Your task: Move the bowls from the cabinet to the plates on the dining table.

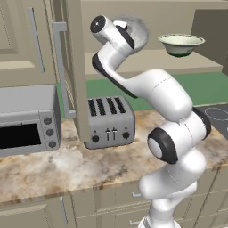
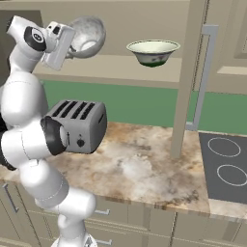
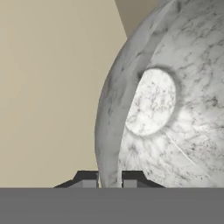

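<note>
Pinching only the thin rim, the gripper is closed on the speckled grey bowl, which fills the hand view's 3 o'clock side, tipped on edge.

From the left base, that bowl hangs inside the cabinet; swinging out could knock the door.

From the right base, the green bowl sits at 1 o'clock, near enough to bump.
</note>
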